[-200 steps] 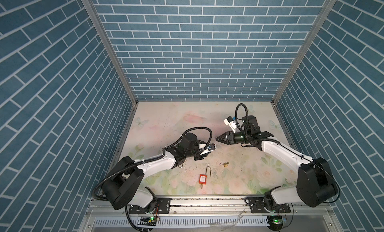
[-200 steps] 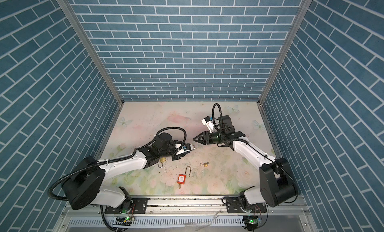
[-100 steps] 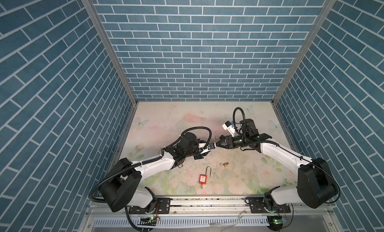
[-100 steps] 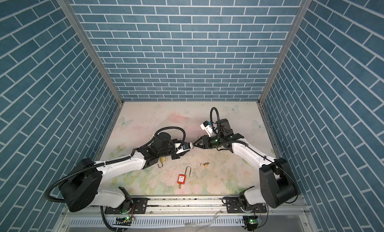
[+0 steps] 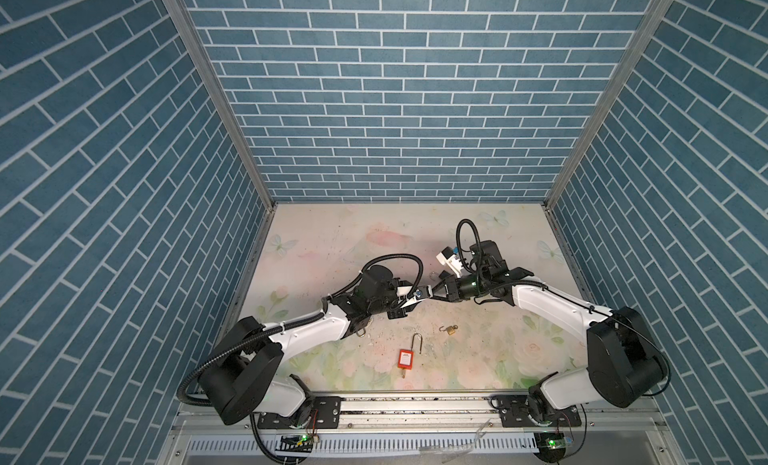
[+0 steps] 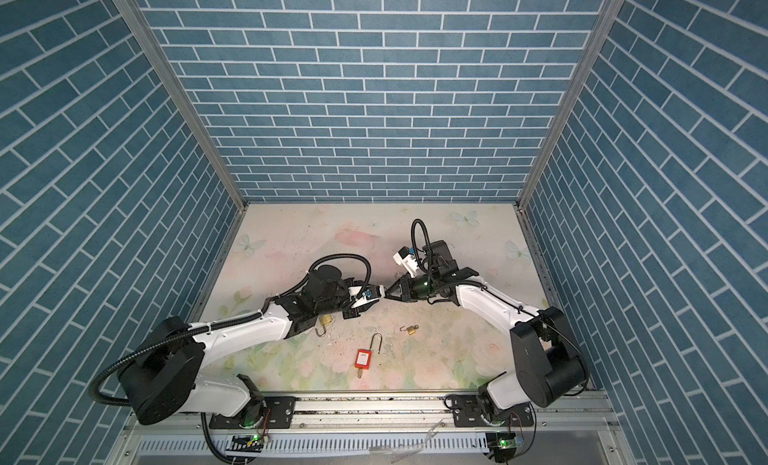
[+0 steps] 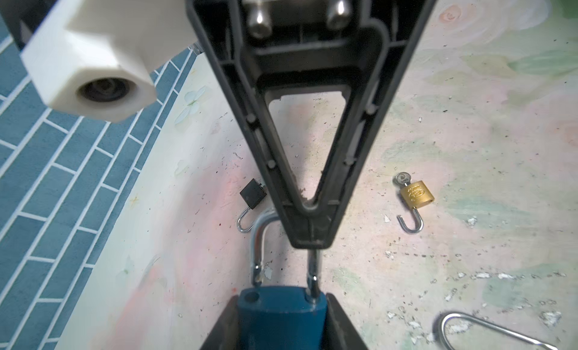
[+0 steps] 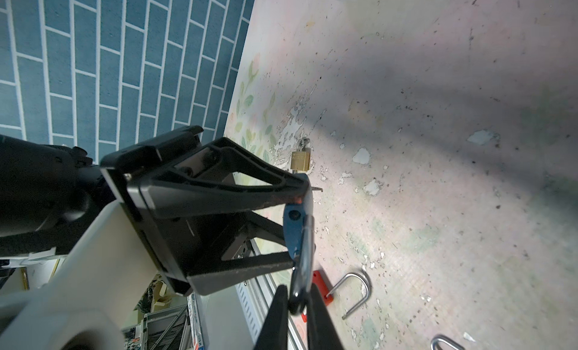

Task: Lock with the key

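Note:
My left gripper (image 7: 281,299) is shut on the body of a blue padlock (image 7: 281,317), held above the table near the middle in both top views (image 5: 422,293) (image 6: 368,294). Its silver shackle (image 7: 258,248) stands open, one leg out of its hole. My right gripper (image 8: 298,298) reaches in from the right (image 5: 434,291) and is shut on the shackle's bend. The blue body (image 8: 294,229) shows between the left fingers. A small key (image 7: 402,178) sits in a brass padlock (image 7: 416,193) on the table. The blue padlock's keyhole end is hidden.
On the floral table lie a red padlock (image 5: 406,358) with an open shackle and a key in it, the small brass padlock (image 5: 451,330), a second brass padlock (image 6: 326,319) under the left arm, and a black padlock (image 7: 252,195). Brick walls enclose three sides.
My right gripper has moved down to the blue padlock and shut on its shackle. The left arm has held the padlock still.

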Motion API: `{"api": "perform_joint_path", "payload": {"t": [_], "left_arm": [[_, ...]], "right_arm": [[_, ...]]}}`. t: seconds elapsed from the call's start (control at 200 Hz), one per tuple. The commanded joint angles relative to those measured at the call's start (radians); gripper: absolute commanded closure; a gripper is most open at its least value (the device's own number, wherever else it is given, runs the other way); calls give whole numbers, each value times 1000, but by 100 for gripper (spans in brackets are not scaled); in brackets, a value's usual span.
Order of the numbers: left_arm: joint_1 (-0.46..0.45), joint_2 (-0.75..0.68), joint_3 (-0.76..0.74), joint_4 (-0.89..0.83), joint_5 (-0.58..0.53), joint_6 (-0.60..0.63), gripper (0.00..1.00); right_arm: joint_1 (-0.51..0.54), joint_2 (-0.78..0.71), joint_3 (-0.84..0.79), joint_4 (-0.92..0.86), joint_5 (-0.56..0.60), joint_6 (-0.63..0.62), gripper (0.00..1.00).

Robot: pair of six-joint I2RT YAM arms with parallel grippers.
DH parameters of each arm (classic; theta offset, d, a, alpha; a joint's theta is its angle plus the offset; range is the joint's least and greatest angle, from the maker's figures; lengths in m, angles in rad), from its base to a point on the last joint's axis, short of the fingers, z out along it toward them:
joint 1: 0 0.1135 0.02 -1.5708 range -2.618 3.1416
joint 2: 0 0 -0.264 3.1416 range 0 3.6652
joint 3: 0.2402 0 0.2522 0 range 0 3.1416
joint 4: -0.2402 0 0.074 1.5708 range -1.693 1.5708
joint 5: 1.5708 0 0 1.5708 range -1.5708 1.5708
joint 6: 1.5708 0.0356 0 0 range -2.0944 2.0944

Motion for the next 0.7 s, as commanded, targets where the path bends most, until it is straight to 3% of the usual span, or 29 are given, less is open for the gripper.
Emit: {"api": "perform_joint_path", "payload": {"t": [0.0, 0.695], "left_arm": [[-2, -15, -4, 49, 15, 23, 100], [-1, -11, -2, 45, 15, 27, 100]], "right_arm": [[5, 19, 36, 7, 13, -19, 86], [5, 46, 80, -25, 38, -45, 87]]}}
